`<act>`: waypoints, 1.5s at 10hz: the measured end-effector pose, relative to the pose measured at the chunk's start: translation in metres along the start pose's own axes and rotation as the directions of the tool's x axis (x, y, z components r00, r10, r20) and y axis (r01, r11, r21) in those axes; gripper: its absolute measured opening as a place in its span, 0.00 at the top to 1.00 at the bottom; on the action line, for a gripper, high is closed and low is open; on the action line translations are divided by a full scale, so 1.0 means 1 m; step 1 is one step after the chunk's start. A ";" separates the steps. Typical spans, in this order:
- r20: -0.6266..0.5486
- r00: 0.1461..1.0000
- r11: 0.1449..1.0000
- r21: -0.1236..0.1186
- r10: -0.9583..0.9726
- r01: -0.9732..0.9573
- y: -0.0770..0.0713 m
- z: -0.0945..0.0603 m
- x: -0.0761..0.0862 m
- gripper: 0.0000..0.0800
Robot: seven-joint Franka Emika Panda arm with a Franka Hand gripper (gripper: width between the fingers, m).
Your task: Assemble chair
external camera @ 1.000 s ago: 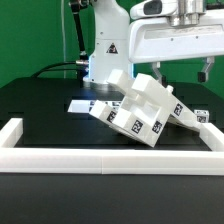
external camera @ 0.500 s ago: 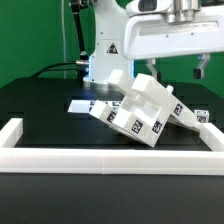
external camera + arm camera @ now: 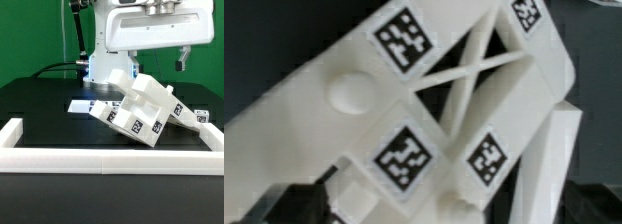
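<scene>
Your table (image 3: 40, 100) was a flat black top. Along its near edge lay the long low white border frame (image 3: 110, 157), with a short arm turning back at each end. Inside the frame the white chair pieces (image 3: 140, 112) lay joined together near the middle, tilted as one, with several square tags facing you. A smaller tagged piece (image 3: 200, 116) lay at the chair's end toward the exterior view's right. The marker board (image 3: 76, 104) lay flat behind the chair toward the exterior view's left, partly hidden by it
</scene>
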State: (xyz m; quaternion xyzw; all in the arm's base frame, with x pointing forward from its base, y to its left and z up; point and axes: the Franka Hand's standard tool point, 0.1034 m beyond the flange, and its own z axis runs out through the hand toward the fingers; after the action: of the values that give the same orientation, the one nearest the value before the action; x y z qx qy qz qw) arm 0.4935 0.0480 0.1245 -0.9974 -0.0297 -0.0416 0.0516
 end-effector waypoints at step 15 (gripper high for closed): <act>-0.009 1.000 1.000 -0.024 -0.006 0.006 0.033 0.012 0.037 0.19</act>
State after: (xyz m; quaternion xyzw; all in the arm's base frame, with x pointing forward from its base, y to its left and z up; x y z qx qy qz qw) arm 0.5330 0.0183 0.1128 -0.9976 -0.0319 -0.0464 0.0399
